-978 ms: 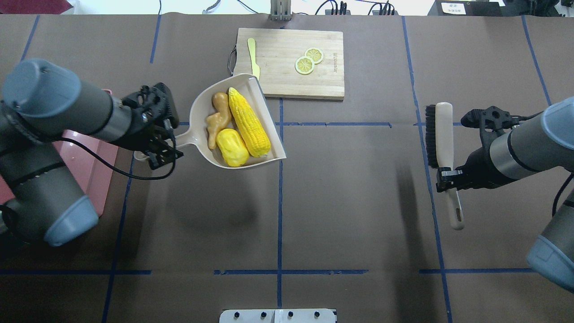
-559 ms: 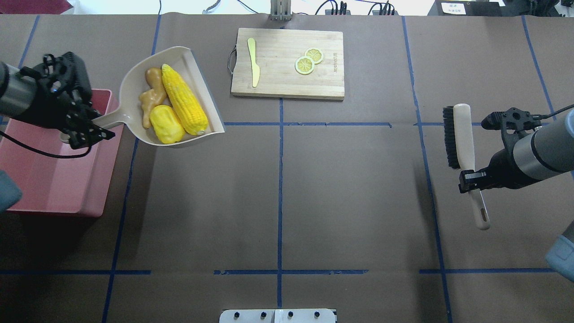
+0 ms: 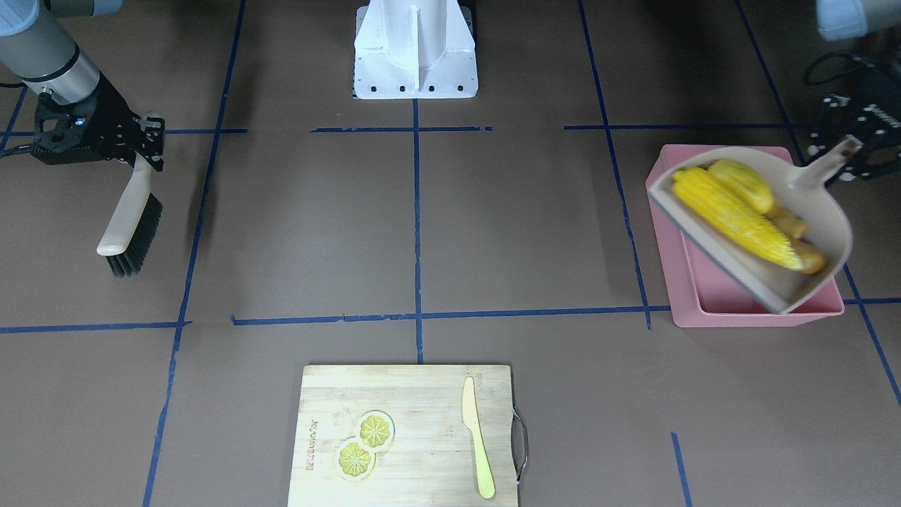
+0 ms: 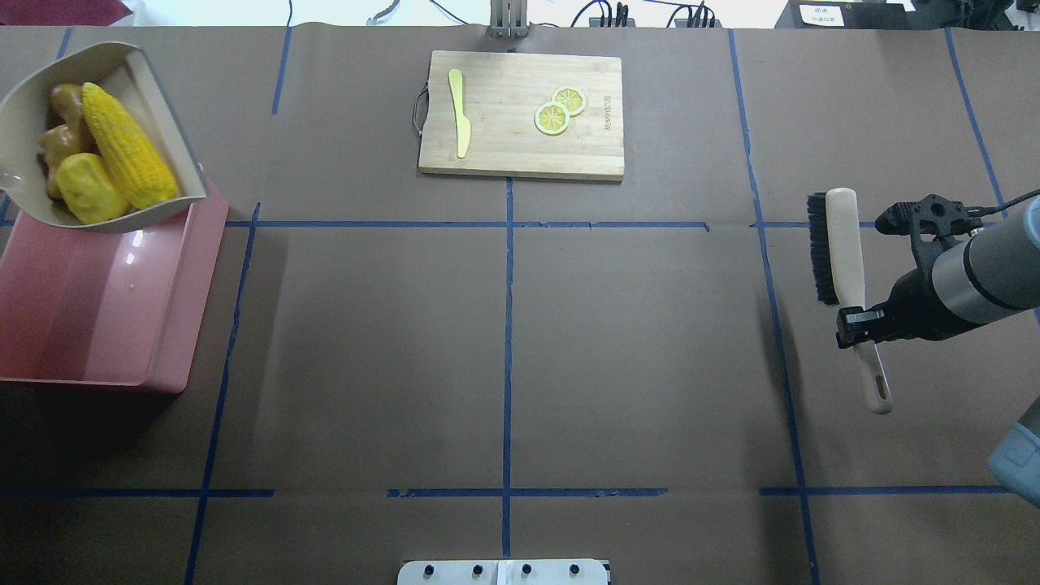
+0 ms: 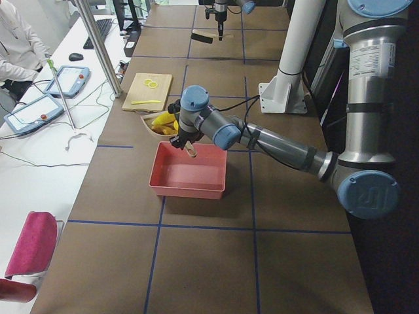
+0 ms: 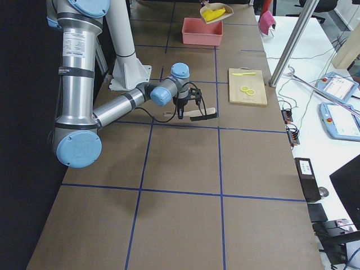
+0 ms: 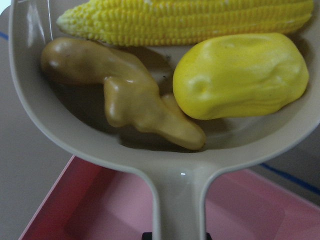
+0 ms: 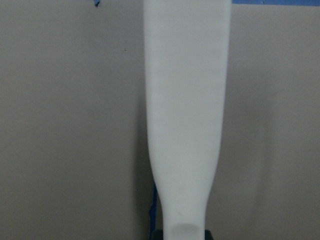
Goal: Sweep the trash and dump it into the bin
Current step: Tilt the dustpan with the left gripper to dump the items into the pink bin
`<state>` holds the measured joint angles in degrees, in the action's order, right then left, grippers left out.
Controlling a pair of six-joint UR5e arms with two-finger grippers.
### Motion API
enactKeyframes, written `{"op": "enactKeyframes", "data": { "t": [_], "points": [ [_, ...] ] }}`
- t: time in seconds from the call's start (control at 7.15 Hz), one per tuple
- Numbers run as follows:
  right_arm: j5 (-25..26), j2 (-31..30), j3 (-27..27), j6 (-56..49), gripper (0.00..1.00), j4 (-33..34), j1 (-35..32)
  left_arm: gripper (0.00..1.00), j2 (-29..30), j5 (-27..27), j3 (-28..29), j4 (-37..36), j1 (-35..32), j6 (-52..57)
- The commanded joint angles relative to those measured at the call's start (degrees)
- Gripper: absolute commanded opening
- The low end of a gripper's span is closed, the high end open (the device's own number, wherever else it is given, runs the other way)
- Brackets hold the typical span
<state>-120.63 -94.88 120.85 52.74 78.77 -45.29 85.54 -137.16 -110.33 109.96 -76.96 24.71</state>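
My left gripper [image 3: 855, 151] is shut on the handle of the beige dustpan [image 4: 24, 89] and holds it raised and tilted over the far end of the pink bin [image 4: 97, 309]. It is outside the overhead view. The corn cob [image 4: 130, 146], the yellow potato-like lump [image 4: 89, 188] and the brown ginger root [image 4: 61, 134] lie in the pan. In the left wrist view the three lie in the pan [image 7: 180, 200] with the bin [image 7: 100, 210] beneath. My right gripper [image 4: 857, 321] is shut on the handle of a brush [image 4: 845, 244] at the table's right side.
A wooden cutting board [image 4: 520, 154] lies at the far middle with a pale yellow knife [image 4: 459, 110] and two lemon slices [image 4: 559, 111] on it. Blue tape lines cross the brown table cover. The robot's white base [image 3: 415, 49] stands at the near edge.
My left arm has carried the loaded dustpan leftward and away from me, from the table's middle to above the bin's far end. My right gripper has shifted the brush slightly to the right.
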Motion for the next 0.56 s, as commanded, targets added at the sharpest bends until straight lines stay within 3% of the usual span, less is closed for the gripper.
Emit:
{"op": "enactKeyframes", "data": {
  "t": [0.0,0.14,0.28,0.42],
  "points": [
    [0.0,-0.7,-0.3,-0.1,0.01,0.0,-0.1,0.06,-0.6,0.4,5.0,-0.2,-5.8,9.5],
    [0.0,-0.8,-0.3,-0.1,0.01,0.0,-0.1,0.06,-0.3,3.7,4.2,-0.3,-6.0,11.6],
    [0.0,-0.8,-0.3,-0.1,0.01,0.0,-0.1,0.06,-0.4,11.7,3.4,-0.3,-5.7,18.0],
    [0.0,-1.0,-0.4,-0.1,0.01,0.0,-0.1,0.06,-0.5,18.6,3.5,-0.7,-5.5,31.7]
  ]
}}
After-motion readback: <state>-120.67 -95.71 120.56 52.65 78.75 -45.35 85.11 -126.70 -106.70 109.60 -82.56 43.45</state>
